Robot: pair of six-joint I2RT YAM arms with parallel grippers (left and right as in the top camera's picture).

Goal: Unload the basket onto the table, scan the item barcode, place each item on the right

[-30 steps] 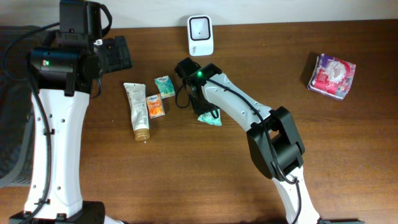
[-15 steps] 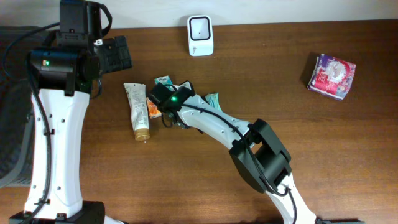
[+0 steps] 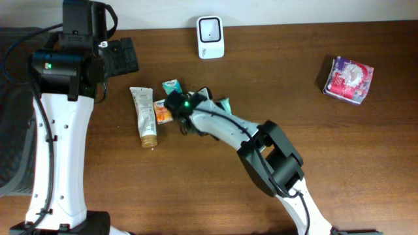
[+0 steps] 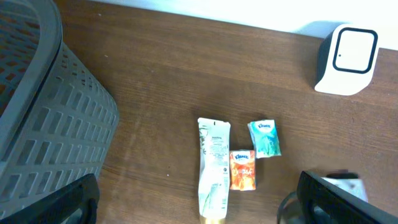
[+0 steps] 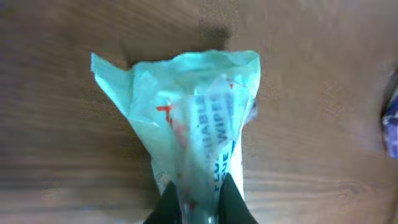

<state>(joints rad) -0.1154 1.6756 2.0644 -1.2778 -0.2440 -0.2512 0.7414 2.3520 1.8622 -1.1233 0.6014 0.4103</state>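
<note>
Left gripper [image 3: 121, 57] up over the far-left end of the table [image 3: 366, 163], jaws wide open, holding nothing. Right gripper [image 5: 198, 202] clamped shut on the bottom edge of the teal wipes packet [image 5: 189, 118], mid-table, near the orange tissue pack [image 3: 162, 112], apart from the scanner [image 3: 210, 37].

reaching across the desk to the small packets

my right arm [image 3: 222, 124] stretches from the near edge up and left over the desk [image 3: 366, 150]. its wrist, green light lit, ends just beside an orange packet [image 3: 160, 113]. a teal packet [image 3: 225, 103] peeks out behind the arm. a cream tube [image 3: 144, 116] lies left of the orange packet, and a small tissue pack [image 3: 171, 85] lies above it. the white scanner [image 3: 210, 37] stands at the far edge, with a pink package [image 3: 349, 79] far right. my left arm [image 3: 62, 130] stands at the left.
</note>
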